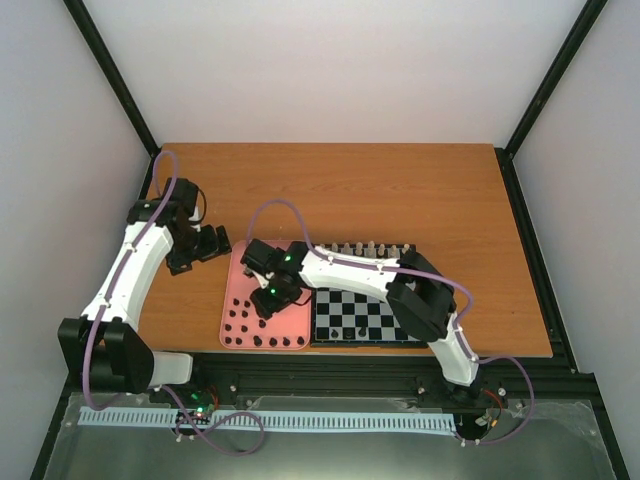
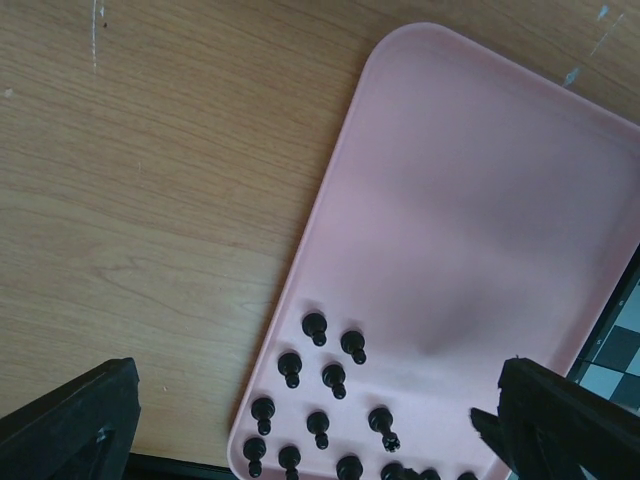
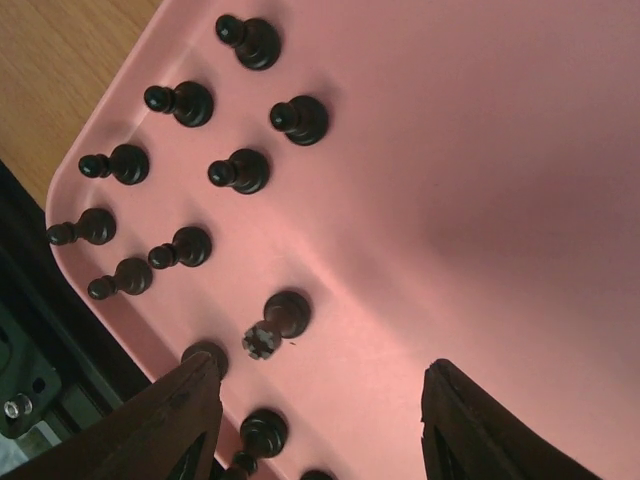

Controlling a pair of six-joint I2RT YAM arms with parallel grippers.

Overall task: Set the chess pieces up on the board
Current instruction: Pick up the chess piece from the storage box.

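Several tiny black chess pieces (image 1: 250,332) stand at the near end of a pink tray (image 1: 262,285), left of the board (image 1: 355,312). My right gripper (image 1: 268,300) hangs over that tray, reaching across the board. In the right wrist view it (image 3: 320,400) is open above dark pieces on the pink floor, nothing between its fingers (image 3: 185,420). A crown-topped piece (image 3: 275,322) stands just ahead of it, with pawns (image 3: 240,170) beyond. My left gripper (image 1: 205,245) sits left of the tray, open and empty (image 2: 318,400), looking at the same pieces (image 2: 333,378).
Pale pieces (image 1: 365,247) line the board's far edge, and a few dark ones (image 1: 345,335) stand along its near edge. A corner of the board (image 2: 622,355) shows past the tray (image 2: 480,180). The wooden table (image 1: 400,190) stretches behind; a black rail runs along its near edge.
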